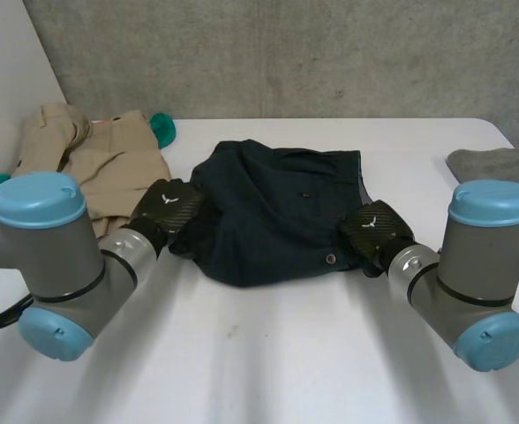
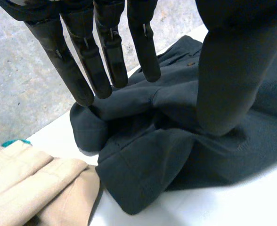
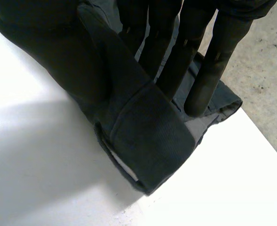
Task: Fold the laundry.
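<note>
Noted left arm (image 1: 61,252) and right arm (image 1: 476,265) nearest, flanking dark shorts (image 1: 273,212) heaped mid-worktop (image 1: 268,362). Found left hand (image 1: 167,208) on the shorts' left edge, fingers (image 2: 108,52) straight, thumb (image 2: 228,70) pressing cloth, nothing gripped. Found right hand (image 1: 376,228) pinching the shorts' waistband (image 3: 148,136). Judged: secure a left pinch, then lift both evenly. Read the pinch from right wrist view; read beige garment (image 1: 109,159) beside the shorts from head view.

Your left hand (image 1: 164,205) is extended, fingers (image 2: 108,47) straight and slightly spread, thumb lowered opposite them. Your right hand (image 1: 376,228) pinches the dark garment (image 1: 268,212) between its straight fingers (image 3: 209,70) and thumb.
</note>
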{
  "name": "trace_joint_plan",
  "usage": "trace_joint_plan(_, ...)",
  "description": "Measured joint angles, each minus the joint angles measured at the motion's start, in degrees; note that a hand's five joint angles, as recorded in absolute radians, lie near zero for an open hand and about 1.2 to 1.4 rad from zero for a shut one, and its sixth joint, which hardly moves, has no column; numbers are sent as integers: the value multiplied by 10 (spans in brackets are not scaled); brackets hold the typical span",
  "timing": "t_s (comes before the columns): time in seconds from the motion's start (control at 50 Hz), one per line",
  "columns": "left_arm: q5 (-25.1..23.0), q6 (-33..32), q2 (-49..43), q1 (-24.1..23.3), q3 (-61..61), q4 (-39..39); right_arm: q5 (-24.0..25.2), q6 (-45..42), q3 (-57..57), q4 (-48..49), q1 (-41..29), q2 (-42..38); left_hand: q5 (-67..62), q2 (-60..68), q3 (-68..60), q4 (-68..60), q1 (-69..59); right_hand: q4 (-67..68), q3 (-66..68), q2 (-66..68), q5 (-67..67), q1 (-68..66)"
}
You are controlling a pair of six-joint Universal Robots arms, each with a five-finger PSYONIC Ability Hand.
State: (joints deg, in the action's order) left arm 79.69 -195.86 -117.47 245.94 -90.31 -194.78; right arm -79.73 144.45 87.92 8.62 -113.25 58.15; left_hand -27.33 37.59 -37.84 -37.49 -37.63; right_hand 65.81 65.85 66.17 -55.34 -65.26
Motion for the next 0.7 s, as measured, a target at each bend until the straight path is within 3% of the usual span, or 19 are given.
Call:
trace_joint_plan(0.24, -8, -45, -60, -18, 54, 36, -17, 20, -4, 20, -4, -15, 38, -36, 36, 37, 32, 26, 22, 15, -13, -1)
trace_joint_plan(0.38, 29, -106, -128, -21, 124, 80, -26, 38, -7, 20, 1, -11, 38, -36, 36, 37, 32, 26, 22, 15, -13, -1)
trace_joint_plan(0.42, 46, -118, -142, -23, 144, 101, -28, 41, -7, 20, 1, -10, -21, 26, -18, -21, -30, 26, 22, 15, -13, -1)
trace_joint_plan(0.5, 76, -128, -156, -31, 174, 133, -35, 47, -7, 19, 1, -9, -266, 271, -266, -270, -261, 26, 22, 15, -13, -1)
trace_joint_plan(0.62, 92, -123, -116, -52, 173, 157, -43, 46, 0, 10, -7, 17, -304, 308, -303, -311, -272, 26, 22, 15, -13, -1)
trace_joint_plan(0.7, 94, -105, -21, -67, 141, 168, -47, 38, 6, -16, -13, 75, -304, 308, -303, -311, -272, 26, 22, 15, -13, -1)
